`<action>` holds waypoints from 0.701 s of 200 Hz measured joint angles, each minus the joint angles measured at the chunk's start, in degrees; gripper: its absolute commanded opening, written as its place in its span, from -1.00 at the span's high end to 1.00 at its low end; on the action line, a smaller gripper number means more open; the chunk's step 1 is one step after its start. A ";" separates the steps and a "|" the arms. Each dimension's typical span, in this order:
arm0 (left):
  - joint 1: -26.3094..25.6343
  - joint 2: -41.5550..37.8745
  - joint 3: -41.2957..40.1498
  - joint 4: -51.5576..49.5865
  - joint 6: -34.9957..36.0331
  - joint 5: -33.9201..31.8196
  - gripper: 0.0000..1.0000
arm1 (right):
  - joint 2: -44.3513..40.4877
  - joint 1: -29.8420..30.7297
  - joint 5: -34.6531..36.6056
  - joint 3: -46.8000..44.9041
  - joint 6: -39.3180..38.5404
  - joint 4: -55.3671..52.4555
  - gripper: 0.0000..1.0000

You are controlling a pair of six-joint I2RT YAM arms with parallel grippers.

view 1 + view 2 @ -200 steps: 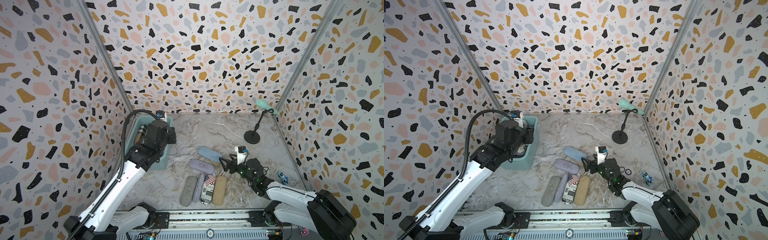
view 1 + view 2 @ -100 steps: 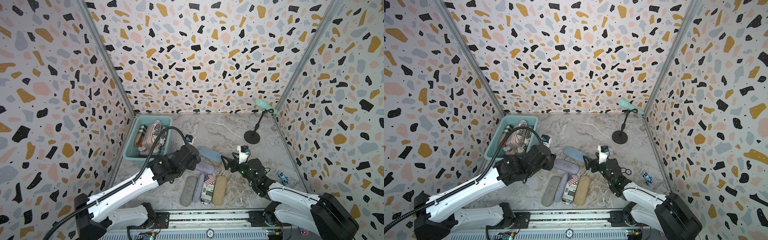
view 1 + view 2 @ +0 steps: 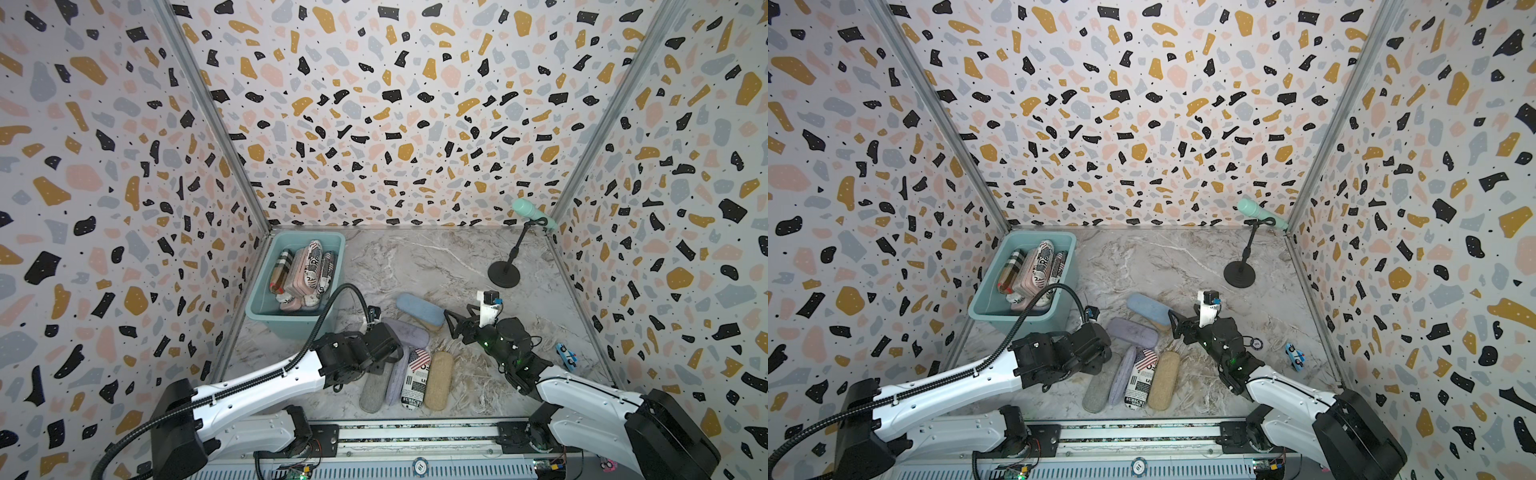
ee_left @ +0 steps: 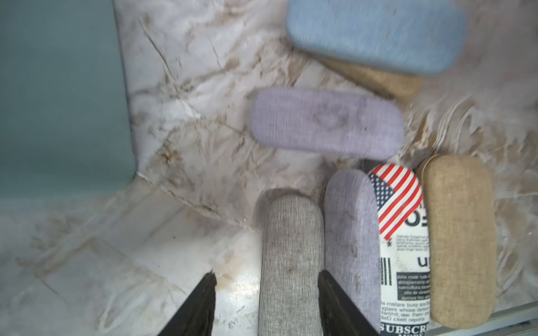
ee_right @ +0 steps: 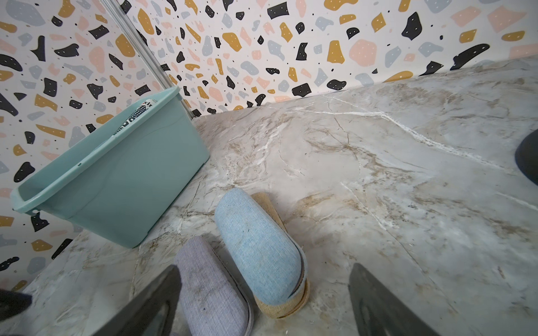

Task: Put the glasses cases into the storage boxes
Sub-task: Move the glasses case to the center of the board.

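Pickup step: left end effector (image 4: pixel 266 273), spread, descends toward grey case (image 4: pixel 291 232), frame lower centre. Next: close, lift to tub (image 3: pixel 282 328). Right end effector (image 5: pixel 265 269) spread.

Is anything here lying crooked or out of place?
The light blue case lies crookedly on top of a tan case, half hiding it. A small blue toy, perhaps a car, sits off by itself and looks unrelated to glasses cases.
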 measured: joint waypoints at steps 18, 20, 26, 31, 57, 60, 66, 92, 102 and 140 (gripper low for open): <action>-2.21 -0.28 -4.52 2.64 -2.97 2.10 -0.27 | 0.07 0.00 -0.02 0.00 0.07 -0.37 -0.83; -2.47 -0.24 -4.96 2.86 -3.26 2.32 -0.28 | 0.13 0.00 -0.04 0.00 0.09 -0.37 -0.83; -3.21 -0.13 -5.95 3.61 -4.17 2.91 -0.29 | 0.28 0.00 -0.07 0.00 0.24 -0.37 -0.83; -3.67 -0.07 -6.49 4.11 -4.79 3.13 -0.30 | 0.48 0.00 -0.17 0.00 0.28 -0.39 -0.84; -5.70 1.29 -7.67 7.06 -7.28 4.02 -0.38 | 1.68 0.00 -0.44 0.02 0.68 -0.81 -0.84; -5.81 1.51 -7.69 7.48 -7.61 4.11 -0.39 | 1.77 0.00 -0.46 0.00 0.72 -0.85 -0.84; -6.03 1.84 -7.72 8.09 -7.98 4.22 -0.40 | 1.90 0.00 -0.46 0.02 0.79 -1.05 -0.84; -6.34 2.54 -8.59 9.86 -9.38 4.22 -0.50 | 1.92 0.00 -0.44 0.02 0.87 -1.53 -0.85; -6.34 2.58 -8.90 9.84 -9.75 4.00 -0.52 | 1.92 0.00 -0.44 0.02 0.90 -1.73 -0.86; -6.36 2.56 -10.29 10.60 -10.99 3.10 -0.54 | 1.95 0.00 -0.44 0.02 0.92 -2.12 -0.86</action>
